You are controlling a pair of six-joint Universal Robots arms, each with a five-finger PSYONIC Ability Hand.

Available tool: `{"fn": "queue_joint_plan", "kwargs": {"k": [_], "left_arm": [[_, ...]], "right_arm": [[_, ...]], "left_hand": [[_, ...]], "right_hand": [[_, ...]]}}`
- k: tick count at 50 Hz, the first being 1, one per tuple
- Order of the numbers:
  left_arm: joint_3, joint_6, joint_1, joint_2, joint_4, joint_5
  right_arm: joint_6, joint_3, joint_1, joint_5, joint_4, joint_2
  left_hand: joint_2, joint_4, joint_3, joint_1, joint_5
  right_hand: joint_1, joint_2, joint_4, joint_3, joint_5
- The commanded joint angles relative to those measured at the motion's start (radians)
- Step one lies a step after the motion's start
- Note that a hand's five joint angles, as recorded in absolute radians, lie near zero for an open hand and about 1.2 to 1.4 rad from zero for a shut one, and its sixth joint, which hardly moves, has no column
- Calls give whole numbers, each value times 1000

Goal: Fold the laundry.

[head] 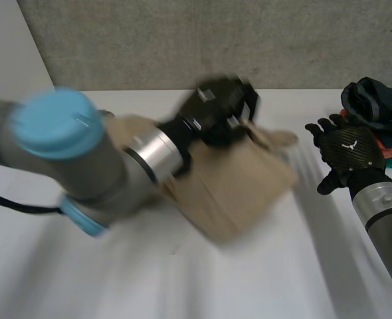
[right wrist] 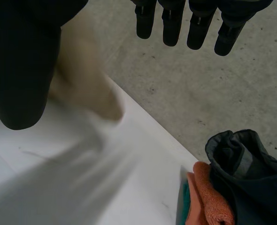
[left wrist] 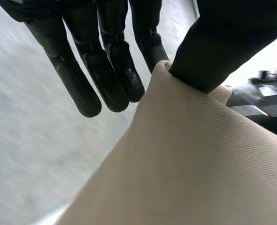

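Note:
A beige cloth [head: 246,189] hangs from my left hand over the middle of the white table [head: 183,279]. My left hand [head: 222,106] is at the cloth's far edge. In the left wrist view a fold of the cloth [left wrist: 199,164] is pinched between the thumb and one finger of the left hand [left wrist: 223,42], while the other fingers stand straight beside it. My right hand [head: 349,149] hovers to the right of the cloth, apart from it, palm down with fingers spread. In the right wrist view the right hand [right wrist: 199,26] has straight fingers holding nothing, and the beige cloth [right wrist: 87,86] hangs beside its thumb.
A pile of laundry [head: 379,109] sits at the table's far right: a dark blue garment [right wrist: 251,173] on top of orange [right wrist: 209,199] and teal cloths. A grey wall [head: 183,40] stands behind the table. My left arm [head: 70,153] reaches across the table's left half.

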State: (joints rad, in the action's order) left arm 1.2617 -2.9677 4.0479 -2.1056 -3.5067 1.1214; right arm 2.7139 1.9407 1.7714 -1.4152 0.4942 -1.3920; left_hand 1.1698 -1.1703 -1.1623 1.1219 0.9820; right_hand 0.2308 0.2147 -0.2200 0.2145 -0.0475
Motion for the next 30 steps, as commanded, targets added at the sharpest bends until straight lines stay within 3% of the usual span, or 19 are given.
{"fn": "queue_joint_plan", "kwargs": {"k": [1,8,13,16,22,30], "left_arm": [[-50,-20,-64,-140,46,1],[-36,-65,-26,5,112,6],[14,-96,118,149,176,32],[27,-119,187,173,198,44],[44,-287,348,101,317,54],[51,-640,470,-69,416,122]], "right_arm": [[10,-2,-12,2,-2,1],[14,-14,-10,2,-14,-1],[3,-25,-1,15,-77,-19],[1,-45,22,21,-202,-45],[9,-71,135,74,-419,-44],[-26,-37,272,113,-398,25]], "left_hand": [[-765,765,757,-717,-751],[-812,813,805,-765,-799],[-812,813,805,-765,-799],[-818,819,811,-770,-805],[-815,816,808,-767,-802],[-815,816,808,-767,-802]], "right_hand": [[-56,-40,45,-40,48],[-56,-40,45,-40,48],[-56,-40,45,-40,48],[-56,-40,45,-40,48],[-56,-40,45,-40,48],[-56,-40,45,-40,48]]}}
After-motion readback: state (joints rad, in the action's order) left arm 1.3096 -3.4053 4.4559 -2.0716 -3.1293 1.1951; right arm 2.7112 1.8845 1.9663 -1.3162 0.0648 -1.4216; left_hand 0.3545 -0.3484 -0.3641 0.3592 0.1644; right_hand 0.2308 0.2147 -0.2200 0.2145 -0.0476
